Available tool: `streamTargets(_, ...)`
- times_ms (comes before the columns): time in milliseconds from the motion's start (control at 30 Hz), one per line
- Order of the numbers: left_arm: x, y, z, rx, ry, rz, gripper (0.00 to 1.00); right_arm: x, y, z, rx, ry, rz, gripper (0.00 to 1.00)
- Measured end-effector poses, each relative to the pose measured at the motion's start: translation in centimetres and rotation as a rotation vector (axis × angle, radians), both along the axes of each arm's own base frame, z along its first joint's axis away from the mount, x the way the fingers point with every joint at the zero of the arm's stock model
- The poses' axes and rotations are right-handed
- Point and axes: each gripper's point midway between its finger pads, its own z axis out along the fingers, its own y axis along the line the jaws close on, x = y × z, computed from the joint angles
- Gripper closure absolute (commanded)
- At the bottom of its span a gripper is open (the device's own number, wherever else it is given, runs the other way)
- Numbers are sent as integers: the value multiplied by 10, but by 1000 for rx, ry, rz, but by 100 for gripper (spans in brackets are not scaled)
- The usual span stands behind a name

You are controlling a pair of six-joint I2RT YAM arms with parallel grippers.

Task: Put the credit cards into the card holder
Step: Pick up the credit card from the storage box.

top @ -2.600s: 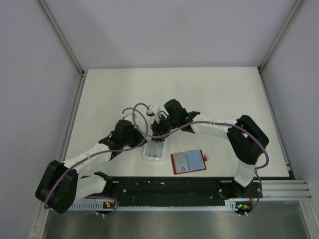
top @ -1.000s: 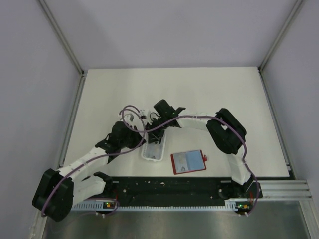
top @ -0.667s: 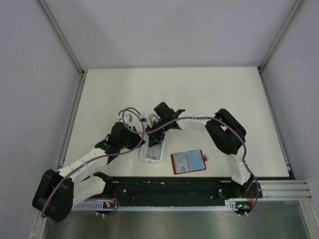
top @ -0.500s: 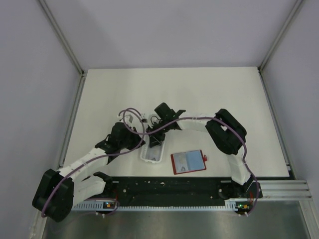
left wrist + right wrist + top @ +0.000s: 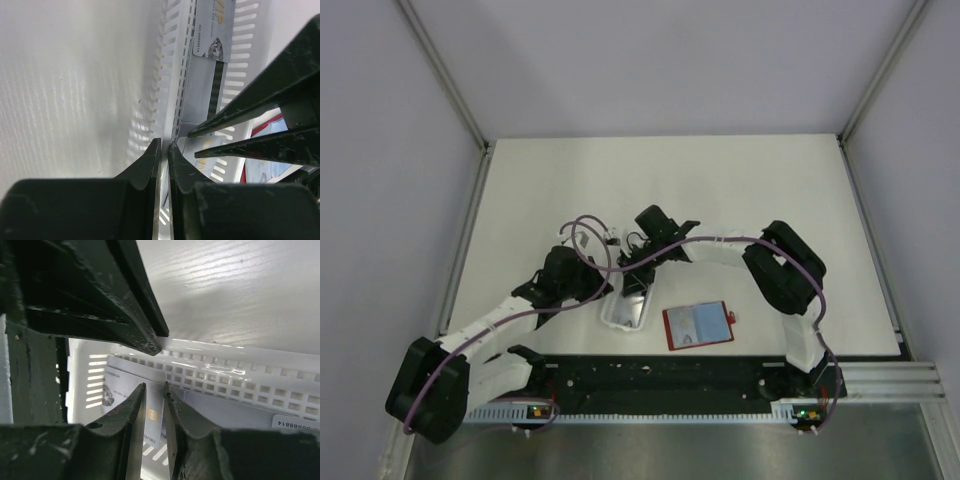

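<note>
The white slotted tray [image 5: 620, 318] lies near the table's front with the grey credit cards [image 5: 214, 35] inside it. My left gripper [image 5: 164, 144] [image 5: 607, 290] is shut on the tray's thin side wall. Just inside that wall, my right gripper [image 5: 154, 386] [image 5: 633, 283] reaches down into the tray. Its jaws stand a narrow gap apart, over the right edge of a card [image 5: 117, 385] with a gold chip, which shows through the gap. The card holder [image 5: 698, 325], a red wallet, lies open and flat to the right of the tray.
More cards [image 5: 225, 410] lie deeper in the tray, against its perforated wall [image 5: 240, 375]. In the left wrist view the right gripper's fingers [image 5: 260, 100] cross over the tray, and a strip of the red card holder [image 5: 262, 129] shows behind them. Purple cables loop above both wrists.
The right gripper's jaws have narrowed over the card in the tray. The tray has turned slightly under the two grippers. The left gripper has kept its hold on the wall.
</note>
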Motion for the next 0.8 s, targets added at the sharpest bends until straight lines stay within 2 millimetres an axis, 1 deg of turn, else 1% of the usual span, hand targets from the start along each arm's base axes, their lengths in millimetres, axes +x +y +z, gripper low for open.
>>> streamTargets(200,0,1,-2,5,7,2,100,-8,1,21,49,22,23,82)
streamTargets(300,1,1,-2,6,3,4,100,-14,0,28,66,44,35,82)
streamTargets(367,8,1,2,2,-27,19,100,-25,-4,25,56,86,51,82)
streamTargets(467,15,3,6,0,-52,42,100,-42,-15,12,15,149,62,83)
streamTargets(633,14,2,5,-1,-50,38,100,-48,-22,5,-3,167,58,83)
streamTargets(700,14,2,6,-2,-49,36,100,-49,-24,5,-3,169,54,87)
streamTargets(800,13,2,6,-4,-49,33,100,-49,-25,5,2,159,36,99)
